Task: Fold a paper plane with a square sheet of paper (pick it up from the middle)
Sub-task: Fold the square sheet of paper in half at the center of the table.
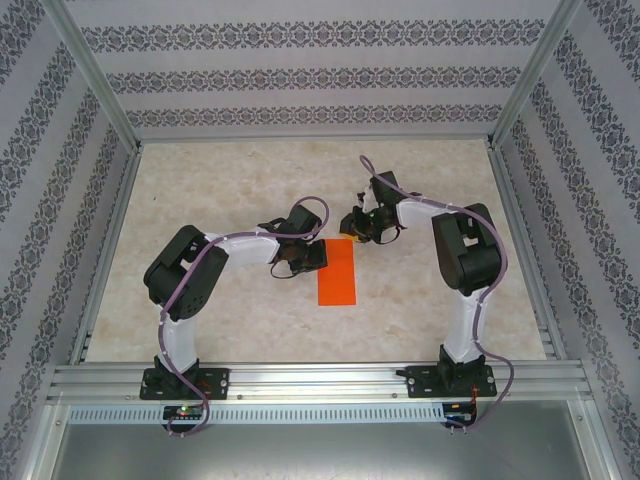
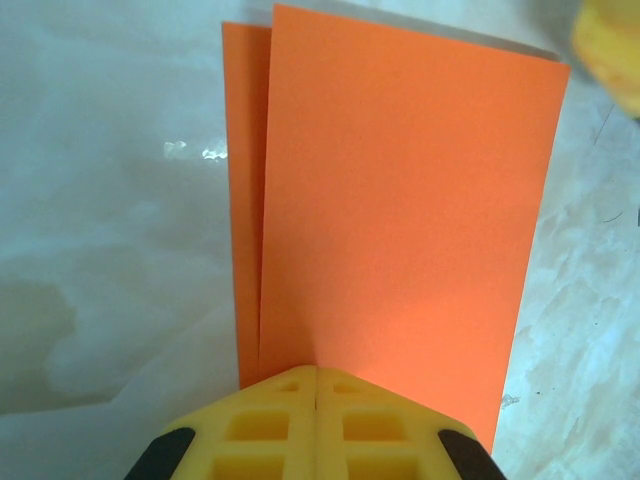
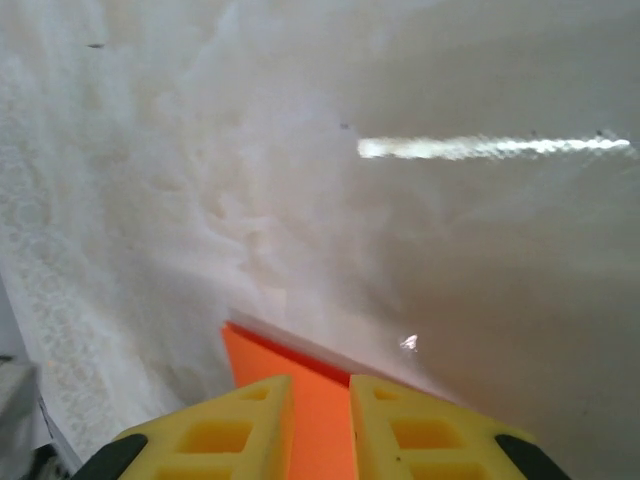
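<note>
Robot laboratory test cell, viewed from above. My left arm (image 1: 185, 285) and my right arm (image 1: 465, 255) are bolted side by side to an aluminium rail (image 1: 320, 378) at the near edge of a table (image 1: 230, 180) with a marble-look top. Bare aluminium posts (image 1: 95, 75) frame the cell. Its walls (image 1: 310, 75) carry printed bands of grey ornament, a staged backdrop rather than a room. Purple cables (image 1: 502, 262) run exposed along my arms.
</note>
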`<state>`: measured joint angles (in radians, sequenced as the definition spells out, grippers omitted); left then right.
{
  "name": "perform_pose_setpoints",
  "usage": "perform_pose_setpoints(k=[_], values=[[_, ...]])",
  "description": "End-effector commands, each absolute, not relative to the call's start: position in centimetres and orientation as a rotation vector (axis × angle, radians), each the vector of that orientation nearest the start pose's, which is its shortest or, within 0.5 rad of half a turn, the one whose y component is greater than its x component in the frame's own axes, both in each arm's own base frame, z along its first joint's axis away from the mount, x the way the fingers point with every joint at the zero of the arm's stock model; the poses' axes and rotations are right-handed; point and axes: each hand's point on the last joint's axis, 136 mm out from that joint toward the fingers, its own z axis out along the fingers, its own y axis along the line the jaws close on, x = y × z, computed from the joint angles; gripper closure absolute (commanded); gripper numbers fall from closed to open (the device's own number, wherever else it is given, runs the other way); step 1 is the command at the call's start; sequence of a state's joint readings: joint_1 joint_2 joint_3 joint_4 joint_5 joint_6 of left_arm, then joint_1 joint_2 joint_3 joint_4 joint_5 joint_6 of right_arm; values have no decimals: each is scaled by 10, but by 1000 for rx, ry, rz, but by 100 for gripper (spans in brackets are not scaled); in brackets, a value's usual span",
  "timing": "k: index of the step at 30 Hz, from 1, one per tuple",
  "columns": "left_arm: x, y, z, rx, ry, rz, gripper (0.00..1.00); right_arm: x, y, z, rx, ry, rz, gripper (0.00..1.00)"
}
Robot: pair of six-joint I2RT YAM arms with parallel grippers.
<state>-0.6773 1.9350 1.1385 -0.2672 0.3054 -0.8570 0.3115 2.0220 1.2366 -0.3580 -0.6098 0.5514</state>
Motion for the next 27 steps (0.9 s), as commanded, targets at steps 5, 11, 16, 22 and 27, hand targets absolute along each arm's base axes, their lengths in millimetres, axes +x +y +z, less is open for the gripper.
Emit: perform_pose_setpoints(k=[5,11,16,22,27], values=[[294,-302,-11,-137,2982,-676,100,379,218,-7,224,2891,1027,78],[294,-302,-9,-135,2978,-682,100,391,224,45,147,2784,1086,77],[295,-302,-7,-137,2972,-684,100,382,236,68,107,2722,1199,77],[293,-303,-8,-135,2975,-693,100,376,232,30,160,2795,1143,77],[293,-303,-7,-135,2974,-701,100,373,226,9,185,2850,1095,77]])
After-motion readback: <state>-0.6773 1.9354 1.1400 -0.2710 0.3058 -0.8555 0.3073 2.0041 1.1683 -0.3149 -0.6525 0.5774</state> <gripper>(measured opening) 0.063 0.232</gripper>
